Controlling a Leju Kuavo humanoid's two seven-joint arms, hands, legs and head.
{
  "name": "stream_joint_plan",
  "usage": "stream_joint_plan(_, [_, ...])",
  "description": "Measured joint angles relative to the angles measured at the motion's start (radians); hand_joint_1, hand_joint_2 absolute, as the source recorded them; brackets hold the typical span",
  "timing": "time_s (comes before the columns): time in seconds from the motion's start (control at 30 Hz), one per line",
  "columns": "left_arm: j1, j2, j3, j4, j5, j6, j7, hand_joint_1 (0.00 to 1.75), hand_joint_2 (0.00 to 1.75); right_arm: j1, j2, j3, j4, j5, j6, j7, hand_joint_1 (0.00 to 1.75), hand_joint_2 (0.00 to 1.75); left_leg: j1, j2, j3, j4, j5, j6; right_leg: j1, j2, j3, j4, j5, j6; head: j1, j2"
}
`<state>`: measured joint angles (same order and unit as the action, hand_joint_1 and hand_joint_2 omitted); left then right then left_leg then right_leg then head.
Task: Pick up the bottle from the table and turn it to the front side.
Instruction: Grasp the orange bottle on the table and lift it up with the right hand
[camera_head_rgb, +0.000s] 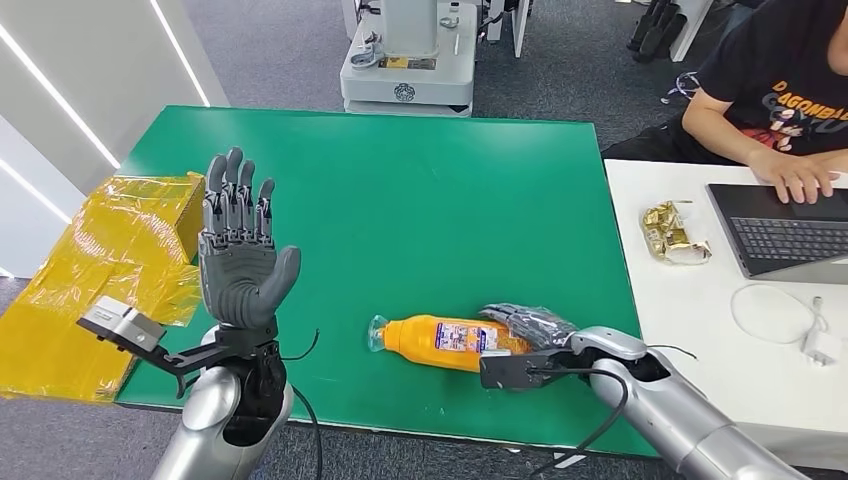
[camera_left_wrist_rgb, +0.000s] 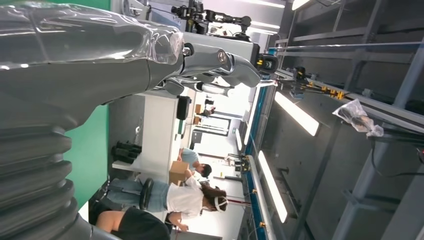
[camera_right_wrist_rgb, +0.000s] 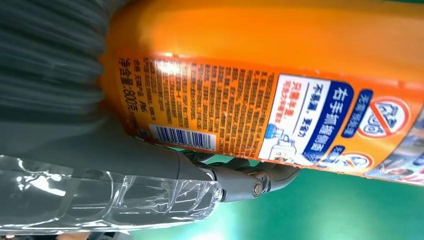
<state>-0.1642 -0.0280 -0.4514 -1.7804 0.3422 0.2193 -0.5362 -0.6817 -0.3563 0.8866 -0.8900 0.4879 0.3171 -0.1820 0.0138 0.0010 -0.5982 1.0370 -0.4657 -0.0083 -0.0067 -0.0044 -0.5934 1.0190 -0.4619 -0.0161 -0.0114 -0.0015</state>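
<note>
Orange plastic bottle (camera_head_rgb: 446, 342) lying sideways near the green table (camera_head_rgb: 400, 190) front edge, right hand (camera_head_rgb: 528, 328) wrapped round its base, left hand (camera_head_rgb: 238, 250) raised open; could easily slip or roll mid-turn, smooth round body.

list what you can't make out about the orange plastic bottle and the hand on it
- Orange plastic bottle: in the head view the right hand covers its base end.
- Its cap end is cut off by the edge of the right wrist view.
- Label: the small print is too fine to read.
- Whether the bottle is lifted off the green table: unclear.
</note>
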Motion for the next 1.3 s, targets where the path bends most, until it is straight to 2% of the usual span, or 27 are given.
stream_joint_plan(0.03, [-0.001,0.000,-0.001,0.001,0.003,0.001,-0.001,0.00,1.75,-0.002,0.000,0.001,0.006,0.002,-0.001,-0.003,1.64,1.75,0.000,0.000,0.000,0.000,0.000,0.000,0.000,0.000,0.000,0.000,0.000,0.000,0.000,0.000])
stream_joint_plan(0.07, [-0.002,0.000,-0.002,0.002,0.005,0.003,-0.003,0.00,1.75,-0.005,0.000,0.002,0.012,0.005,-0.004,-0.008,1.72,1.75,0.000,0.000,0.000,0.000,0.000,0.000,0.000,0.000,0.000,0.000,0.000,0.000,0.000,0.000])
stream_joint_plan(0.27, [-0.002,0.000,-0.004,0.002,0.006,0.011,-0.006,0.00,1.75,-0.005,0.000,0.006,0.033,0.027,-0.065,-0.036,1.75,1.75,0.000,0.001,0.001,0.000,0.000,0.000,0.000,0.001,0.001,0.000,0.000,0.000,0.000,0.000])
stream_joint_plan(0.43, [0.004,-0.001,-0.004,0.002,-0.010,0.010,-0.004,0.00,1.75,0.042,0.000,-0.019,0.015,0.081,-0.227,-0.024,1.75,1.75,0.000,0.000,0.001,0.000,0.000,0.000,0.000,0.000,0.001,0.000,0.000,0.000,0.000,0.000])
stream_joint_plan(0.77, [0.006,-0.006,-0.004,0.002,-0.024,0.009,0.004,0.00,1.75,0.186,0.003,-0.189,-0.154,0.116,-0.489,-0.028,1.75,1.75,0.000,0.000,-0.001,0.000,0.000,0.000,0.000,0.000,0.000,0.000,0.000,0.000,0.000,0.000])
stream_joint_plan(0.93, [0.008,-0.012,-0.006,0.002,-0.028,0.017,0.004,0.00,1.75,0.287,0.030,-0.302,-0.269,0.074,-0.731,-0.092,1.75,1.75,0.000,-0.001,-0.001,0.000,0.000,0.000,0.000,-0.001,0.000,0.000,0.000,0.000,0.000,0.000])
stream_joint_plan(1.0, [0.008,-0.016,-0.008,0.002,-0.024,0.020,0.004,0.00,1.75,0.329,0.044,-0.343,-0.319,0.050,-0.798,-0.109,1.75,1.75,0.000,-0.001,-0.001,0.000,0.000,0.000,0.000,-0.001,0.000,0.000,0.000,0.000,0.000,0.000])
stream_joint_plan(1.17, [0.008,-0.022,-0.018,0.002,-0.004,0.012,0.006,0.00,1.75,0.394,0.063,-0.392,-0.395,0.035,-0.836,-0.126,1.75,1.75,0.000,-0.001,-0.001,0.000,0.000,0.000,0.000,-0.001,0.000,0.000,0.000,0.000,0.000,0.000])
stream_joint_plan(1.3, [0.006,-0.029,-0.033,0.005,0.043,-0.025,0.045,0.00,1.75,0.458,0.099,-0.431,-0.467,0.026,-0.942,-0.174,1.75,1.75,0.000,-0.001,-0.001,0.000,0.000,0.000,0.000,-0.001,0.000,-0.001,0.000,0.000,0.000,0.000])
